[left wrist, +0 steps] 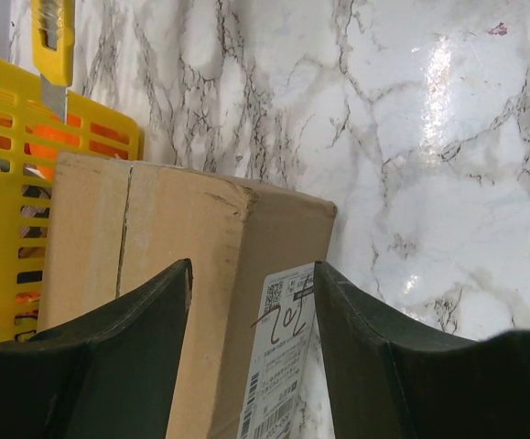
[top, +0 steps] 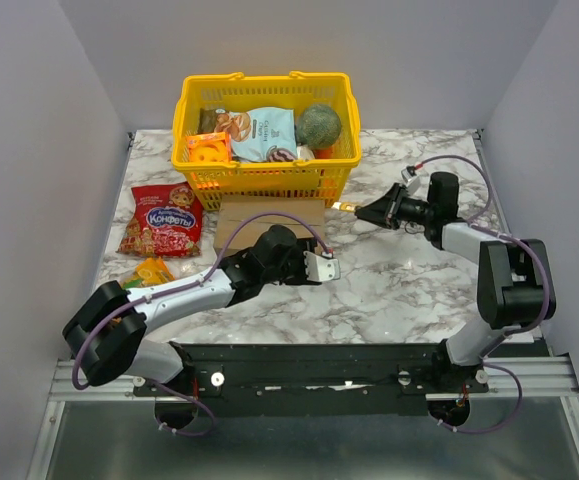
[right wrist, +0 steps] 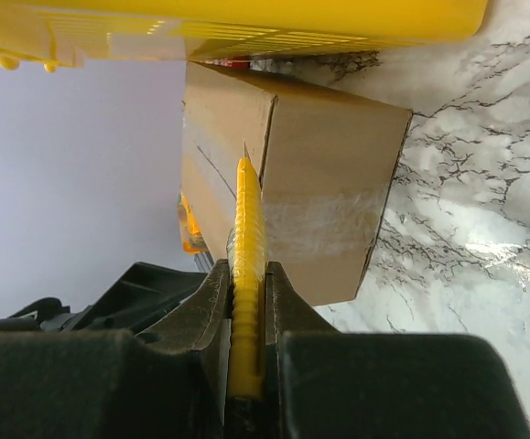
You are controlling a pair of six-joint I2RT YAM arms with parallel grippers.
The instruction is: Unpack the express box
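Note:
The express box (top: 269,214), a plain brown carton, lies shut on the marble table right in front of the yellow basket. In the left wrist view the box (left wrist: 173,265) shows a white shipping label (left wrist: 283,357) on its end. My left gripper (top: 321,268) is open, and in its own view (left wrist: 254,265) the jaws stand either side of the box's near corner. My right gripper (top: 371,212) is shut on a yellow utility knife (right wrist: 248,229) whose blade tip points at the box's (right wrist: 329,183) taped end, just short of it. The knife also shows in the left wrist view (left wrist: 52,41).
The yellow basket (top: 265,176) behind the box holds several snack packs. A red candy bag (top: 162,218) and an orange packet (top: 149,270) lie left of the box. Grey walls close in the table on the left, right and back.

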